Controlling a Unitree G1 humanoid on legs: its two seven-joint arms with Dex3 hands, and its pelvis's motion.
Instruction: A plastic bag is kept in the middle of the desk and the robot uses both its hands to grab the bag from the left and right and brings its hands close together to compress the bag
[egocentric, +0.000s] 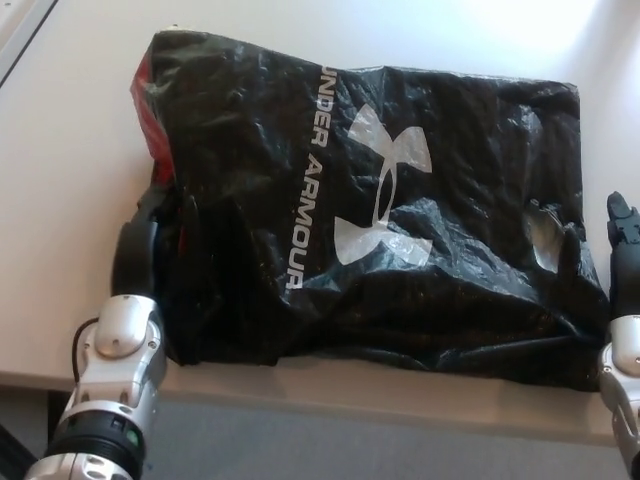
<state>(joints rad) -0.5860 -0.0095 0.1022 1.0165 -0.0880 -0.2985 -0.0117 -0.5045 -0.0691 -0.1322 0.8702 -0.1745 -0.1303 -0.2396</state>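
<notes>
Head view, seen from over the robot's shoulders. A black plastic bag (380, 210) printed with a white logo lies flat across the middle of the white desk (60, 200), its near edge reaching almost to the desk's front lip and a strip of red showing at its far left corner. The bag sits squarely between the two arms, which suits a squeeze from both sides. The left hand (140, 245) is pressed against the bag's left edge, its black fingers partly tucked into or under the crumpled plastic; whether they have closed on the material cannot be told, since the folds hide them. The right hand (624, 255) stands just beside the bag's right edge at the frame's border, with only part of it in view, so its state likewise cannot be told, nor whether it touches the plastic. Judged from this arrangement, both hands are at the flanks and the inward push to compress the bag is barely begun, for the bag lies spread nearly full width.
</notes>
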